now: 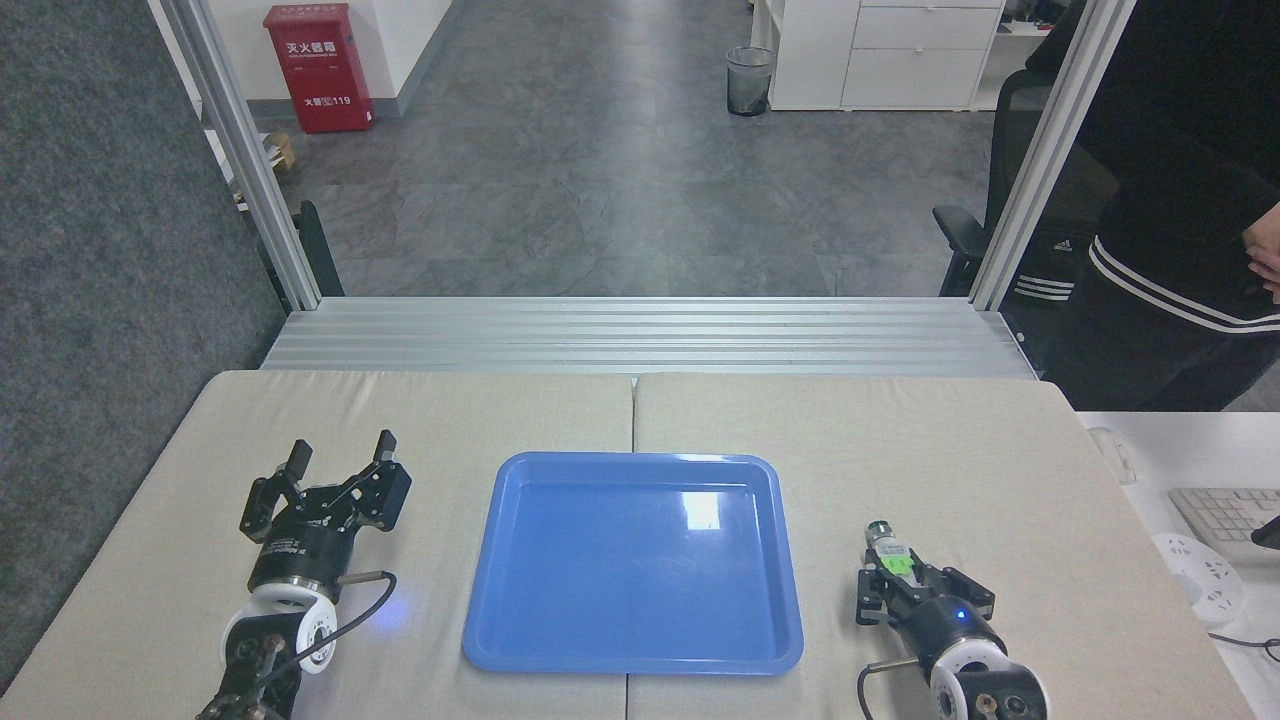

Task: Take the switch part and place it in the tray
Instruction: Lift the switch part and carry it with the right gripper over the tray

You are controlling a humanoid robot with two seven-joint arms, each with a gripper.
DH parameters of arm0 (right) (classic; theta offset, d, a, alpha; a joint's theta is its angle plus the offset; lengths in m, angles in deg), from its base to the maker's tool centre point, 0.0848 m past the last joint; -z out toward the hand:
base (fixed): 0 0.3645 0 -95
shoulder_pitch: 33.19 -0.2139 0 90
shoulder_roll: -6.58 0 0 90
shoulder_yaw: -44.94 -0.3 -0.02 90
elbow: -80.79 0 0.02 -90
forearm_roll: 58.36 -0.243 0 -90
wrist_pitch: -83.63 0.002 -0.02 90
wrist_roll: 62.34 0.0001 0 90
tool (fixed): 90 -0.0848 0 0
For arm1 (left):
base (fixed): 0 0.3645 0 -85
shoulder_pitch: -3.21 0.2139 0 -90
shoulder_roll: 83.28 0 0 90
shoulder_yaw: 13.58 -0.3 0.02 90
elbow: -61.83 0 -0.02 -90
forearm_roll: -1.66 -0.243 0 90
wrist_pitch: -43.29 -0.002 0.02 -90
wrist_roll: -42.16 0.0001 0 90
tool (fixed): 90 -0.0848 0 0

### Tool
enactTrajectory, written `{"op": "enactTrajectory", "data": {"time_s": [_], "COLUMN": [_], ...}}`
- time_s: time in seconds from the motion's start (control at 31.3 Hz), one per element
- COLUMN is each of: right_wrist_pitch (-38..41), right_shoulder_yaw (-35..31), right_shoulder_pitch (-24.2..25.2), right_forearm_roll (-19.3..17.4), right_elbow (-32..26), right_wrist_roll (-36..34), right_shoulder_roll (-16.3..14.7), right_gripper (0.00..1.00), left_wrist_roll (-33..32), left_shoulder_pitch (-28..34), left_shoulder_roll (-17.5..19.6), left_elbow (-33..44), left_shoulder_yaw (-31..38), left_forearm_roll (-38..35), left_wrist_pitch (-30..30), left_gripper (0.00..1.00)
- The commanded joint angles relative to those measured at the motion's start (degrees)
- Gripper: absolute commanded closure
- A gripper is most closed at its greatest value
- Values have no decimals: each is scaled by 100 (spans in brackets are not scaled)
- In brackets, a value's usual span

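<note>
The blue tray (pixel 633 585) lies flat and bare in the middle of the padded table. To its right, the switch part (pixel 889 546) points away from me, its dark round end farthest and its green middle down between my fingers. My right gripper (pixel 900 572) is shut on the part's near half, low over the pad beside the tray's right rim. My left gripper (pixel 340 452) stands open left of the tray with nothing between its fingers.
An aluminium rail platform (pixel 645 335) runs along the table's far edge. A white desk with a keyboard (pixel 1225 515) and a power strip (pixel 1200 575) adjoins at the right. A person in dark clothing (pixel 1180 220) stands behind that corner.
</note>
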Motion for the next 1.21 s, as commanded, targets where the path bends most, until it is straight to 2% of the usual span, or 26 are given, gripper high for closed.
{"op": "enactTrajectory", "data": {"time_s": [0.0, 0.22, 0.38, 0.48, 0.67, 0.86, 0.93, 1.18], "right_wrist_pitch": [-22, -65, -223, -539, -707, -725, -725, -883], "right_shoulder_yaw": [-240, -487, -172, 398, 1489, 2060, 2280, 2475], "right_shoulder_pitch": [-41, -568, -736, -727, -569, -481, -455, -375], "right_forearm_roll": [-68, -68, 29, 221, 573, 881, 925, 978], "right_elbow": [-82, -574, -961, -1215, -1691, -1665, -1569, -505], "right_wrist_roll": [-2, -2, 32, 94, 94, 191, 208, 761], "right_shoulder_roll": [-32, -94, 29, 257, 977, 1356, 1374, 1374], "right_gripper": [100, 100, 100, 100, 100, 100, 100, 100], "left_wrist_roll": [11, 11, 11, 11, 11, 2, 2, 11], "left_shoulder_pitch": [0, -9, -9, -9, -9, -9, 0, 0], "left_shoulder_roll": [2, 2, 2, -7, -7, 2, 2, -7], "left_elbow": [-22, -31, -31, -31, -31, -31, -31, -40], "left_shoulder_yaw": [0, 0, 0, 0, 0, 0, 0, 0], "left_forearm_roll": [0, 0, 0, 0, 0, 0, 0, 0], "left_wrist_pitch": [0, 0, 0, 0, 0, 0, 0, 0], "left_gripper": [0, 0, 0, 0, 0, 0, 0, 0]}}
